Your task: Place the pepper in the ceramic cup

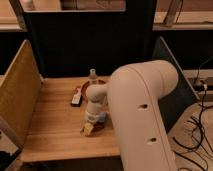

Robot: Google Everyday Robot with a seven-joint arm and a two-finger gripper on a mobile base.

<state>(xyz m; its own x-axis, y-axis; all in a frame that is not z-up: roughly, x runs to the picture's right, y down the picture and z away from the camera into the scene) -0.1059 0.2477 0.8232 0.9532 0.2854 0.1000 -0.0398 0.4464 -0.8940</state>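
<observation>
My gripper (89, 130) points down at the wooden table (55, 130), its tip touching or almost touching the boards near the front middle. A blue-grey sponge (102, 118) lies right beside it. The pepper is hidden; the wrist and gripper cover the spot beneath them. Left of the orange-red bowl (88, 88) lies a small thing (76, 97), pale at its far end and dark at its near end. Whether it is the ceramic cup I cannot tell.
A clear bottle (92, 75) stands at the bowl's back rim. Wooden side walls (17, 95) flank the table on the left, and a dark panel (170, 65) on the right. My bulky white arm (142, 115) fills the right foreground. Cables (200, 125) lie on the floor.
</observation>
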